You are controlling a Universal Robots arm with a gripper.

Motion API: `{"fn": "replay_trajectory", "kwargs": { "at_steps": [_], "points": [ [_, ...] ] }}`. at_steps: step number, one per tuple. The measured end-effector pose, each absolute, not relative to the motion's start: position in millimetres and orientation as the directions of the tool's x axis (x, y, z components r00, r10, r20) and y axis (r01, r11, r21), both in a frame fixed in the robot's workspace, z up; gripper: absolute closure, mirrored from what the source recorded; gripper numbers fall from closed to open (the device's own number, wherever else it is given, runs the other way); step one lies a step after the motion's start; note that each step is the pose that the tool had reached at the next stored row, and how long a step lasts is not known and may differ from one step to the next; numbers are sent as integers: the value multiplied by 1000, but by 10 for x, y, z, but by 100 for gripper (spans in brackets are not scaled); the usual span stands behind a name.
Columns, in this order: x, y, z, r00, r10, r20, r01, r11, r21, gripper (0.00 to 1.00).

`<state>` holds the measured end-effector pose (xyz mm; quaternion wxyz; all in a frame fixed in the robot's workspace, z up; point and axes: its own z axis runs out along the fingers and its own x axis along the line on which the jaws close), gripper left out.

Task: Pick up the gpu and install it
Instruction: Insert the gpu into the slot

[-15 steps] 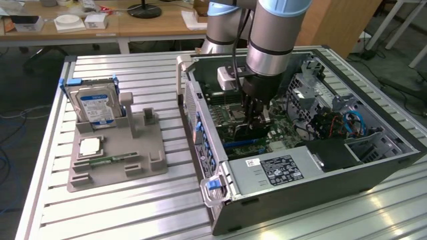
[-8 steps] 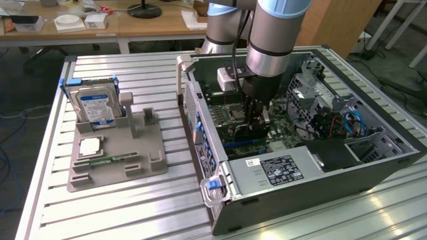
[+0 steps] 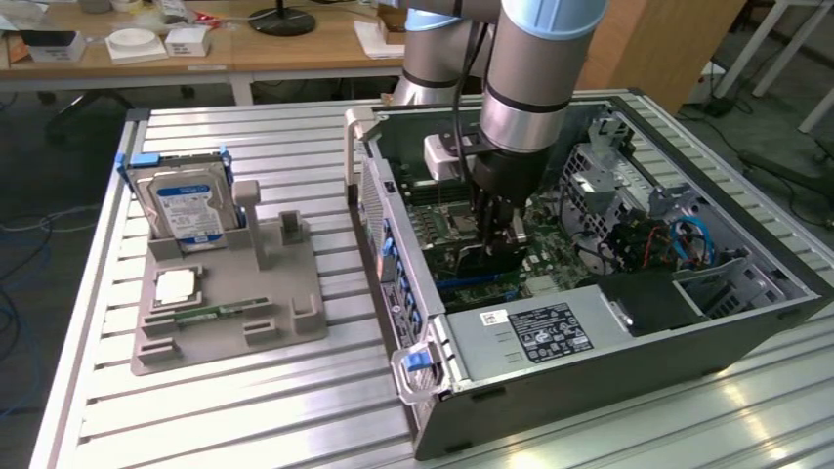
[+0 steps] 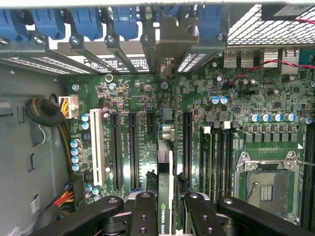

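Tool point(image 4: 170, 219) clenched on the gpu point(image 4: 164, 194), held edge-on over the motherboard point(image 4: 236, 105) slots inside the open computer case point(image 3: 690, 342). Blue latches point(image 4: 88, 22) and a cable bundle point(image 4: 44, 110) lie nearby. Hard drive point(image 3: 183, 200) stands apart on the tabletop point(image 3: 261, 410).

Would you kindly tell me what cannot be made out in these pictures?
- Wrist view: the gpu stands edge-on in the hand; its faces are hidden, its near end cut off by the frame edge.
- Exterior view: hand and arm cover the slot beneath the gpu, so seating cannot be judged.
- Exterior view: the black label has print too small to read.
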<state>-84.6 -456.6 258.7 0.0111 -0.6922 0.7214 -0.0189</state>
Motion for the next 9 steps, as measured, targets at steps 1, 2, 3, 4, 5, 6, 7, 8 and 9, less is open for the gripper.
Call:
{"fn": "replay_trajectory", "kwargs": {
  "at_steps": [1, 2, 3, 4, 5, 6, 7, 8, 9],
  "points": [
    [-846, -4567, 2583, -42, -999, 10, -998, 41, -43, 74],
    [-846, -4567, 2583, -42, -999, 11, -998, 41, -42, 74],
    [-846, -4567, 2583, -41, -999, 11, -998, 41, -42, 74],
    [-847, -4567, 2583, -42, -999, 11, -998, 41, -42, 74],
    [-847, -4567, 2583, -42, -999, 11, -998, 41, -42, 74],
    [-847, -4567, 2583, -42, -999, 11, -998, 41, -42, 74],
    [-846, -4567, 2583, -42, -999, 11, -998, 41, -42, 74],
    [-846, -4567, 2582, -42, -999, 10, -998, 41, -42, 74],
    [-846, -4567, 2583, -41, -999, 10, -998, 41, -43, 74]
  ]
}}
